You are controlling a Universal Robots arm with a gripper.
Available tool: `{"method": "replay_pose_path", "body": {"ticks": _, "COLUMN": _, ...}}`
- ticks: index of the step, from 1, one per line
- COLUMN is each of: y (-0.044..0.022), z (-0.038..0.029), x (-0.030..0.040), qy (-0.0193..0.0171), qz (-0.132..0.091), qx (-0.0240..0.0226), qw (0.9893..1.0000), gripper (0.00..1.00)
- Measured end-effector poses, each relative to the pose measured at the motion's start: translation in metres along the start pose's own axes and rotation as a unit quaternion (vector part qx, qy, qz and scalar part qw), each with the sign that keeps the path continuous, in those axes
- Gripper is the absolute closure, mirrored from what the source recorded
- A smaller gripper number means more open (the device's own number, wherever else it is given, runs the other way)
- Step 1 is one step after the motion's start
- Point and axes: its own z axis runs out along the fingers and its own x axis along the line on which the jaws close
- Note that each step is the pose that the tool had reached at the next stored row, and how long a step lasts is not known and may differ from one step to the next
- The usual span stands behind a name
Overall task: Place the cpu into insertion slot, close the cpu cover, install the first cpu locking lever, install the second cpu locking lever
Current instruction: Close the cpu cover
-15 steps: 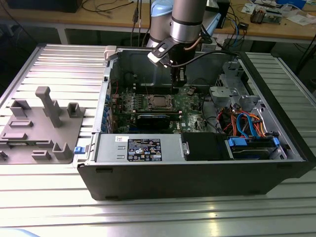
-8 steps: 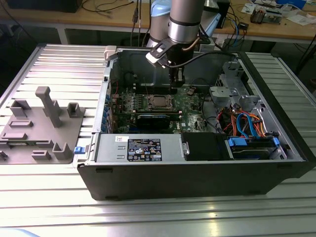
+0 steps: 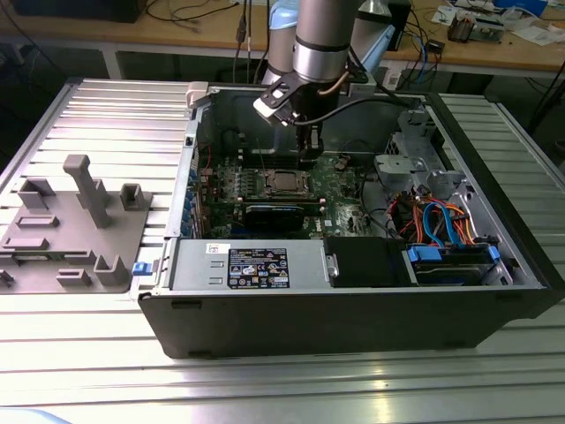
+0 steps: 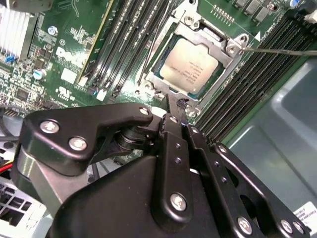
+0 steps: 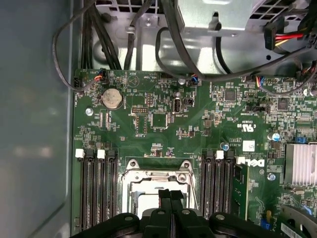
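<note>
At the exterior view's left a grey fixture (image 3: 75, 225) sits on the ribbed metal table (image 3: 106, 106). Beside it lies the open computer case (image 3: 353, 318). The arm (image 3: 322, 40) comes down from above into the middle of the case, its wrist near vertical and the gripper (image 3: 309, 150) pointing at the green motherboard (image 3: 344, 177).

The cpu (image 3: 284, 183) lies flat on that board, just toward the exterior view's left of the fingertips and below them. In the second wrist view the cpu (image 4: 190, 64) is seated in the insertion slot (image 4: 157, 78). The cpu cover (image 4: 171, 47) lies flat around its silver face. A thin locking lever (image 4: 282, 51) juts from one corner of the cover, across the black memory slots.

The gripper (image 4: 176, 106) has its black fingers pressed together with nothing between them (both wrist views agree on this). Its tips hang at the socket's near edge; whether they touch it I cannot tell. In the first wrist view the gripper (image 5: 171, 196) overlaps the cpu cover (image 5: 158, 174).

Toward the exterior view's right, orange and blue cables (image 3: 437, 221) crowd the drive bay.
</note>
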Motion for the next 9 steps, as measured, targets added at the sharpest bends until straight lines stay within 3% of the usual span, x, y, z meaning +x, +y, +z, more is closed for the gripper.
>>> {"method": "replay_pose_path", "body": {"ticks": 9, "y": 0.0000, "z": 0.0004, "x": 0.0000, "qy": 0.0000, "qz": 0.000, "qx": 0.0000, "qw": 1.0000, "gripper": 0.89}}
